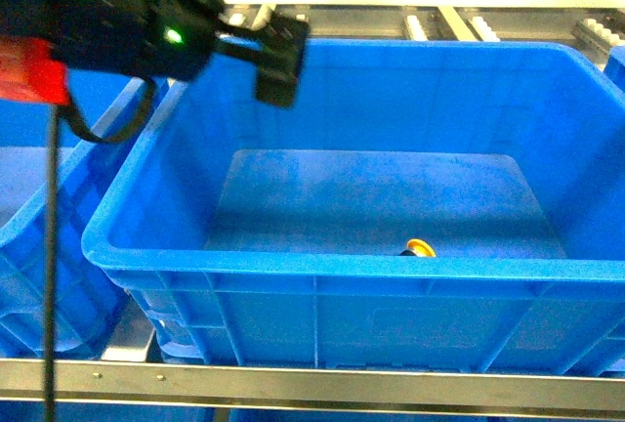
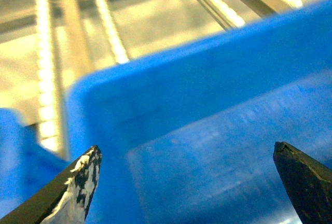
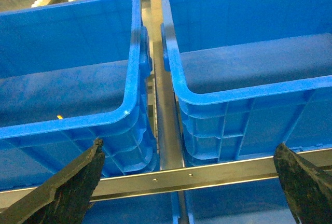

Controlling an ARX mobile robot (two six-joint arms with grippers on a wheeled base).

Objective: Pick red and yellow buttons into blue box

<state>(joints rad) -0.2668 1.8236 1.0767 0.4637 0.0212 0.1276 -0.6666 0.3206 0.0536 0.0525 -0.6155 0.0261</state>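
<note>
— Where the crate floor meets its near wall, what can be made out?
— A yellow button [image 1: 420, 247] is seen lying inside the blue box [image 1: 322, 271], close against the near wall, right of the middle; only its cap and a dark bit beneath are shown. No red cap can be made out in any view.
— And the grippers?
— The left gripper [image 2: 187, 182] is held above the box's far-left corner with its fingers spread wide and nothing between them. The right gripper [image 3: 189, 182] is likewise spread apart and empty, held in front of a metal rail [image 3: 171, 177], between the box and a second blue crate [image 3: 249, 94] beside it.
— Anything else?
— Roller tracks [image 2: 109, 22] are seen behind the crates.
</note>
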